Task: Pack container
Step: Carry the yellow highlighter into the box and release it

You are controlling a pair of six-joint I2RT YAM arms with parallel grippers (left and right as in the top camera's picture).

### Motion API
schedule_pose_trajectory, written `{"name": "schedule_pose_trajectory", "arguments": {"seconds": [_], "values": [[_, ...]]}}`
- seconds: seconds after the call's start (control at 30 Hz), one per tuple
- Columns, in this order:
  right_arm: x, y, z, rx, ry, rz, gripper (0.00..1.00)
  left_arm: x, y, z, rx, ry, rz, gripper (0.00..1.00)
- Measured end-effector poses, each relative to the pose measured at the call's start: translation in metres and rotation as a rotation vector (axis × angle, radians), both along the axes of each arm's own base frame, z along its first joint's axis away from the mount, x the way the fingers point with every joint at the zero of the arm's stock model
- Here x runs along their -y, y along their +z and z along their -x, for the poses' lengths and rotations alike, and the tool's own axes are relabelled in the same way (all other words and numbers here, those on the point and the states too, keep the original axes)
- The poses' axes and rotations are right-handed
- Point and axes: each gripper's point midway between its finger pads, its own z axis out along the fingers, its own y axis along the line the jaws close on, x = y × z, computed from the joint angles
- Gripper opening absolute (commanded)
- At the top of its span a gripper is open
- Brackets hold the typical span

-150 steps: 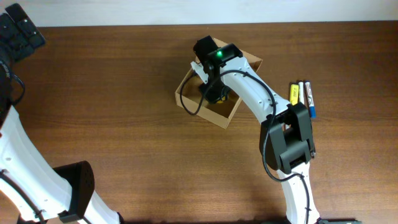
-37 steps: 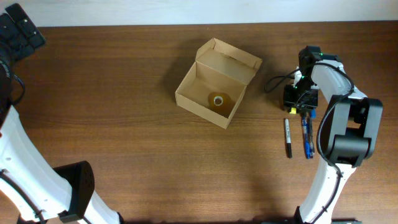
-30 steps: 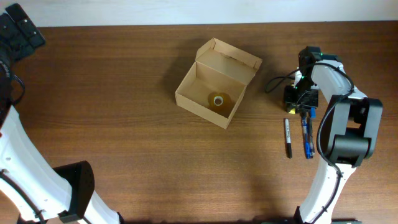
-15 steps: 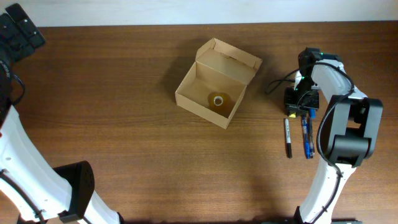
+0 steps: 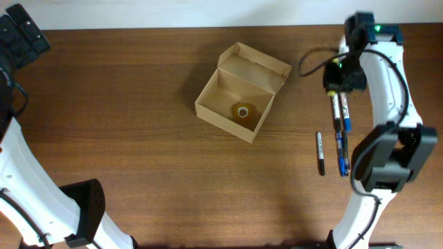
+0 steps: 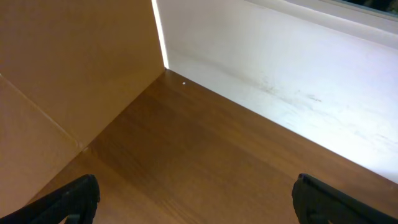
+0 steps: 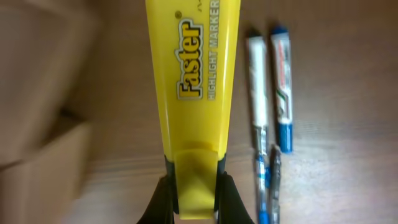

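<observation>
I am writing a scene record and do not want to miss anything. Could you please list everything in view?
container: one, tan cardboard, lid open, table centre
tape roll: one, yellowish, inside container
highlighter: one, yellow, held in right hand
white markers: two, one blue-capped, side by side, right of container
black marker: one, nearer the front
blue pens: seemingly two, beside black marker
table: one, brown wood
left hand: open, empty, back-left corner
right hand: shut on highlighter, above the white markers

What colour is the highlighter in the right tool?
The highlighter is yellow; right wrist view.
</observation>
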Motion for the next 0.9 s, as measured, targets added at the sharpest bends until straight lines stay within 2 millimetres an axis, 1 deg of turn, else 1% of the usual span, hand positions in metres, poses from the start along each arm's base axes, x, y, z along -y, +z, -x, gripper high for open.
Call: {"name": "schedule_pose_trajectory", "arguments": {"seconds": [0.07,0.1,0.13,0.2,0.27,0.33,0.37,0.47,0.57,0.63,0.73,0.9], "values": [[-0.024,0.034,-0.006,0.086,0.055,-0.001,0.04,0.0,0.0,0.0,0.0,0.0,0.0,1.0],[-0.036,0.048,-0.008,0.122,0.086,-0.002,0.04,0.0,0.0,0.0,0.0,-0.001,0.0,1.0],[-0.053,0.064,-0.008,0.162,0.131,-0.002,0.03,0.0,0.0,0.0,0.0,0.0,0.0,1.0],[-0.083,0.087,-0.006,0.226,0.223,-0.002,0.04,0.0,0.0,0.0,0.0,0.0,0.0,1.0],[-0.117,0.104,0.0,0.271,0.347,0.006,0.04,0.0,0.0,0.0,0.0,0.0,0.0,1.0],[-0.145,0.109,0.01,0.284,0.465,0.019,0.04,0.0,0.0,0.0,0.0,0.0,0.0,1.0],[-0.16,0.109,0.015,0.283,0.529,0.028,0.04,0.0,0.0,0.0,0.0,0.0,0.0,1.0],[-0.192,0.104,0.026,0.278,0.687,0.06,0.04,0.0,0.0,0.0,0.0,0.0,0.0,1.0],[-0.211,0.096,0.032,0.266,0.809,0.087,0.04,0.0,0.0,0.0,0.0,0.0,0.0,1.0],[-0.218,0.089,0.032,0.252,0.861,0.101,0.04,0.0,0.0,0.0,0.0,0.0,0.0,1.0],[-0.222,0.069,0.028,0.208,0.915,0.12,0.04,0.0,0.0,0.0,0.0,0.0,0.0,1.0],[-0.225,0.023,0.02,0.099,0.958,0.135,0.04,0.0,0.0,0.0,0.0,0.0,0.0,1.0]]}}
